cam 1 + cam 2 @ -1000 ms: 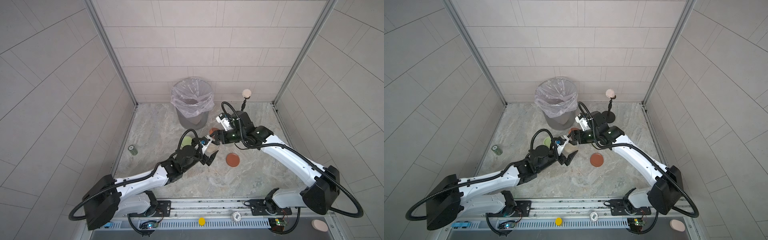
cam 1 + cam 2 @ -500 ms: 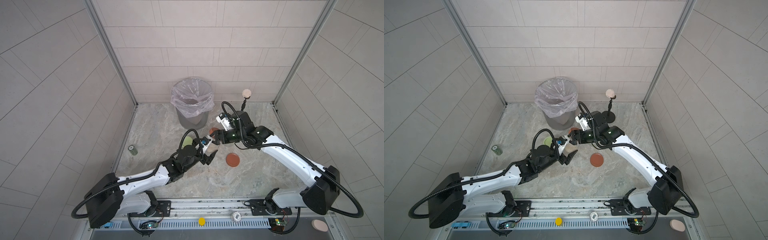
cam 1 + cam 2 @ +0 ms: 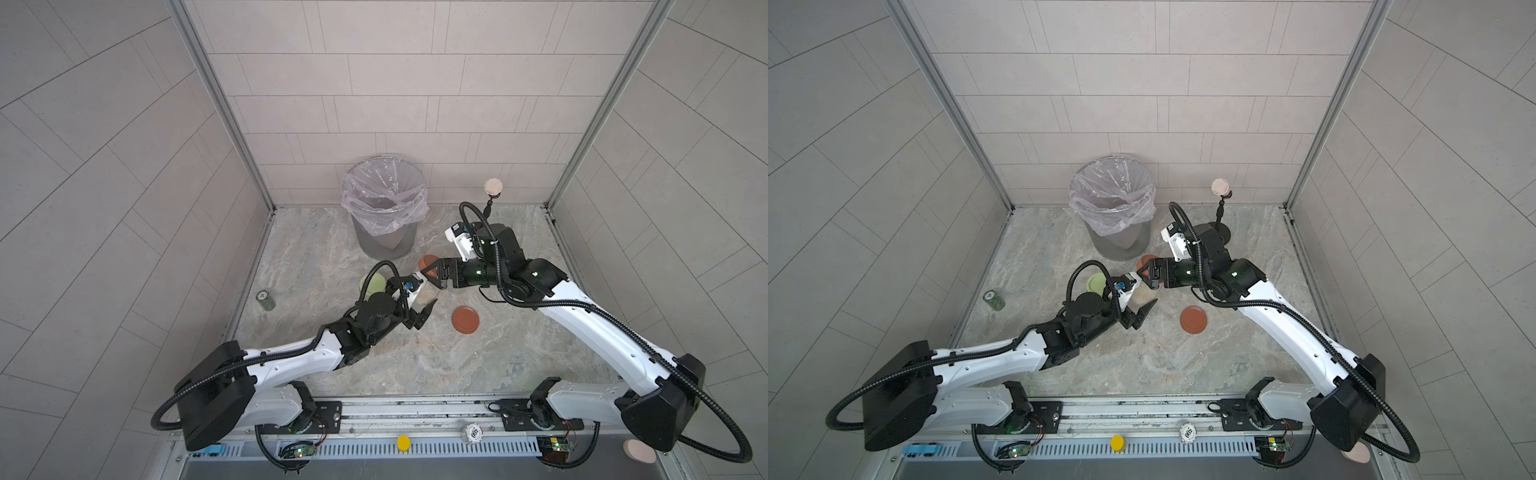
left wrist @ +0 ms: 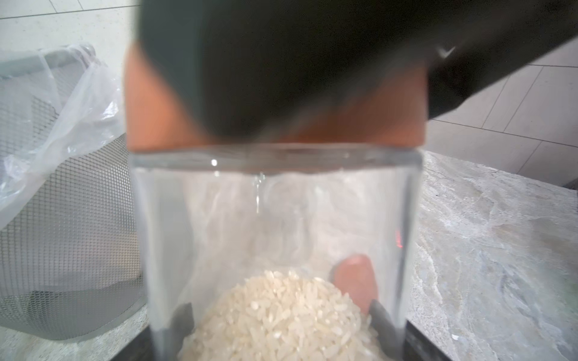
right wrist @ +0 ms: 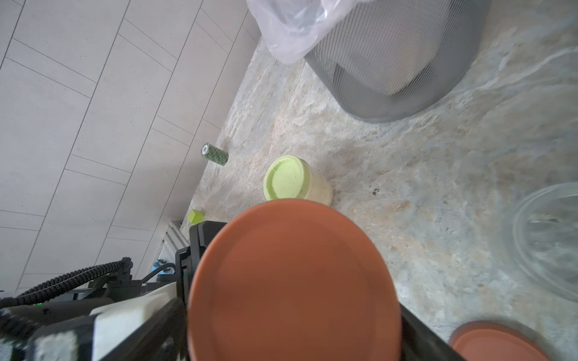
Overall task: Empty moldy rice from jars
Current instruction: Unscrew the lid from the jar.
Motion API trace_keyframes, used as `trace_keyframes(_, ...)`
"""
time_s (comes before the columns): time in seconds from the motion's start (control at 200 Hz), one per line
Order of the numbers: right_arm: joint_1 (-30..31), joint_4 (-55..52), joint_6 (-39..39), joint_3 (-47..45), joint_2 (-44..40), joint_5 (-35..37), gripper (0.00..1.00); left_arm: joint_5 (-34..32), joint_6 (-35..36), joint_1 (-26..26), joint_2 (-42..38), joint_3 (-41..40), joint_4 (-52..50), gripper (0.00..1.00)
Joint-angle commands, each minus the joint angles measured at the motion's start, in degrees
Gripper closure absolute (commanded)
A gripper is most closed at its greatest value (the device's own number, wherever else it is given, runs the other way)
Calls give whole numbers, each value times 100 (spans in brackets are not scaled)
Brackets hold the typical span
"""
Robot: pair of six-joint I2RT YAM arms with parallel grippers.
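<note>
- Bare surface [image 3: 415, 365] spreads nearest the base, short of both pairs of fingers. It is the widest open room.
- One loose rust-red lid [image 3: 465, 319] lies flat there. It is just short of the right fingers [image 5: 422, 334], beside the left fingers [image 3: 427, 309], and apart from both.
- The left fingers are clamped on the held jar [image 4: 275, 212]. It is about upright, with its long axis vertical and its mouth up.
- The moldy rice [image 4: 281, 312] sits heaped at that jar's bottom, between the left fingers.
- A second rust-red lid, the fitted lid [image 5: 294, 281], caps it. The right fingers flank its rim, one on each side; I cannot tell whether they press it or stand clear.
- The green-lidded jar [image 3: 374, 283] stands upright near the left fingers, on the left arm's outer side.
- The open jar [image 5: 550, 247], of clear glass, shows only at the border of the right wrist view, near the right fingers.
- Count: three jars, three lids.
- One small green can [image 3: 266, 300] stands well apart from the left fingers, by the surface's left edge at the wall.
- One grey bin [image 3: 384, 245] with a clear liner stands beyond both pairs of fingers, close to the back wall.
</note>
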Motion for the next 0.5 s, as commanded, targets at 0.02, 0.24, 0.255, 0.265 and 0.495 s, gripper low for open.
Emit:
trace_keyframes(0.02,-11,66,77,-33,-181,51,0,-151,168,24,47,22,802,79)
trace_keyframes(0.24,-179,-172,184,-122,-488,216,0,-287,428,18,-21,-23,966,84)
trace_keyframes(0.255,-190,-188,182,-129,-533,239,0,-296,467,19,-36,-28,975,84)
trace_keyframes(0.265,-199,-197,175,-135,-561,249,1,-307,499,23,-48,-34,971,84)
trace_keyframes(0.495,-720,-994,497,275,-770,-77,1,-356,1202,16,-274,-42,956,84)
